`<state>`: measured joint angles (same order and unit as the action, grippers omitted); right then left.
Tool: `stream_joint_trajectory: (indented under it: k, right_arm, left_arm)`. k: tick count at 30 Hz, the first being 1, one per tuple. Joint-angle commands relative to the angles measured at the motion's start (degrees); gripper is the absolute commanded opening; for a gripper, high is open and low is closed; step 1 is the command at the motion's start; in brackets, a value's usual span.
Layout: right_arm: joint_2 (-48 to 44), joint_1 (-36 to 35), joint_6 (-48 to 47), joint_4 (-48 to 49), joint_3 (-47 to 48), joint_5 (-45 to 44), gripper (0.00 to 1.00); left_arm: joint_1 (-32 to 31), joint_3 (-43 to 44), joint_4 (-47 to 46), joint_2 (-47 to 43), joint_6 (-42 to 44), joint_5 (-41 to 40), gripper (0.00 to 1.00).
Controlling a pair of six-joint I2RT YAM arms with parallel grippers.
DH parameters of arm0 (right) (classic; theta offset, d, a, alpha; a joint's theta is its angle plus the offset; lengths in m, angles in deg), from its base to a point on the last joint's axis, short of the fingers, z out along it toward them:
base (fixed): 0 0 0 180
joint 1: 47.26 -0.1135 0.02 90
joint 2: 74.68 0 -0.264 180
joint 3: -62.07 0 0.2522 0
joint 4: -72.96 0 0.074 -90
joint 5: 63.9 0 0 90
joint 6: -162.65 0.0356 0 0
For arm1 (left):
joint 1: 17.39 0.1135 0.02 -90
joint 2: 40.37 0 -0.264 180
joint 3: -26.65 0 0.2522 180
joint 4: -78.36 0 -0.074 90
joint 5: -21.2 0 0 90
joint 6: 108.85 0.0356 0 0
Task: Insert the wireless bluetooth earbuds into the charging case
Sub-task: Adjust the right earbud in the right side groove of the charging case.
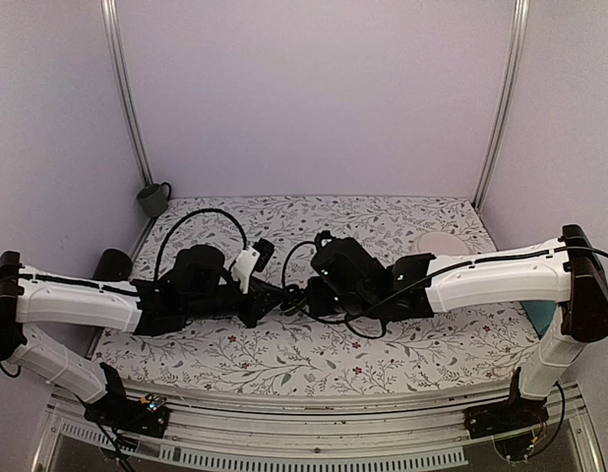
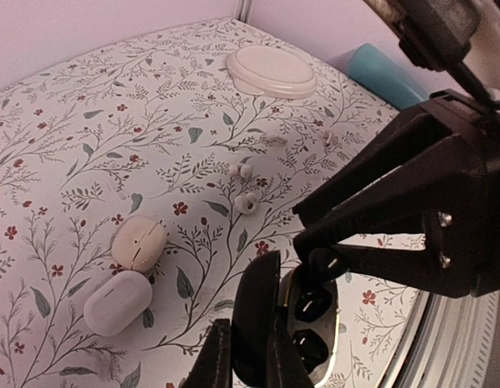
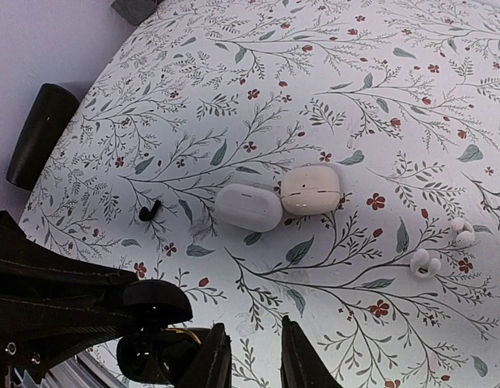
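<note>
Tabletop (image 3: 355,81) holds a loose earbud (image 3: 149,212) ahead of the slightly spread, seemingly empty right gripper (image 3: 252,349), while the left gripper (image 2: 246,347) pinches the open case (image 2: 313,325) beside it.

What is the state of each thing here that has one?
Small round black plastic charging case: open, sockets showing.
Tiny black earbud: loose on the floral cloth, outside the case.
White oval pebble-like case: closed.
Cream oval case: seems closed.
Two white earbuds: loose.
Left gripper: nearly shut, pinching the charging case.
Right gripper: slightly open, nothing seen between.
</note>
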<state>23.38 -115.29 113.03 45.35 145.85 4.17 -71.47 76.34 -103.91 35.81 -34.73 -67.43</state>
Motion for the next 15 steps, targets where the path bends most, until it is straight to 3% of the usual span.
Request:
stream_joint_trajectory:
  k: [1,7,15]
  right_arm:
    - [-2.12,-1.01,-0.52,2.54,0.58,2.11,0.24]
    - [-6.75,1.38,1.69,5.78,-5.23,5.56,0.24]
    - [-13.17,5.85,3.79,18.07,-14.93,16.92,0.29]
  left_arm:
    - [0.59,3.79,1.75,1.55,-1.88,6.84,0.00]
    - [3.08,5.39,2.98,1.81,-4.26,14.66,0.00]
    - [6.31,6.67,3.61,1.40,-6.89,22.51,0.00]
